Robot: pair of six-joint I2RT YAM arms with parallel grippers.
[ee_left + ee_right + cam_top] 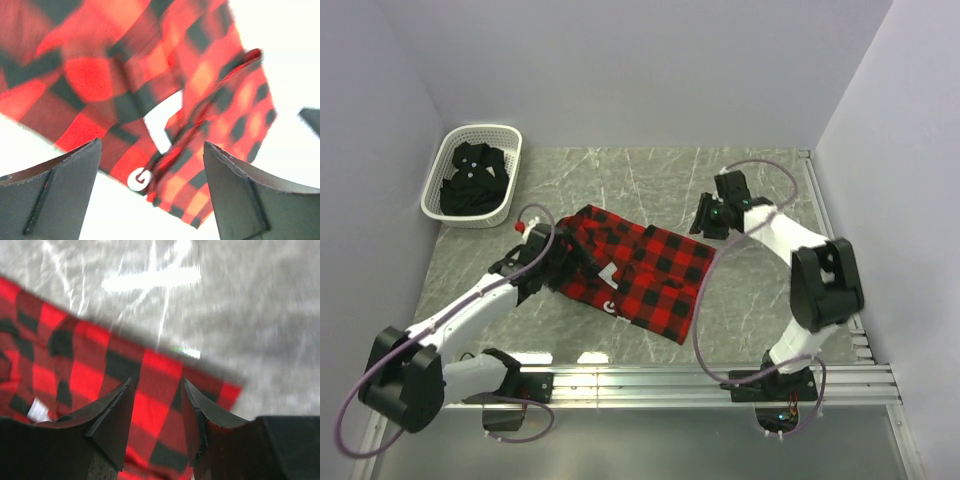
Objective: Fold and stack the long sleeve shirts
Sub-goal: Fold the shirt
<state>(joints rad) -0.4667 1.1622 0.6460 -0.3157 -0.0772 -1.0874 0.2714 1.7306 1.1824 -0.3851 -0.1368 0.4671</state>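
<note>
- The red-and-black flannel shirt (650,280) lies spread and rumpled at the middle of the grey marble bench (770,290), its long side slanting from upper left to lower right.
- The left pincer (152,145) stands wide over the flannel's left end. Checked cloth and a small round white tag (139,179) show past its fingers, with nothing pinched between them.
- The right pincer (158,381) is about half parted above the flannel's upper right edge, where cloth meets bare marble. No fabric is caught in the gap.
- The black shirt (472,182) sits bunched in the white basket (470,219) at the upper left, well apart from the flannel.
</note>
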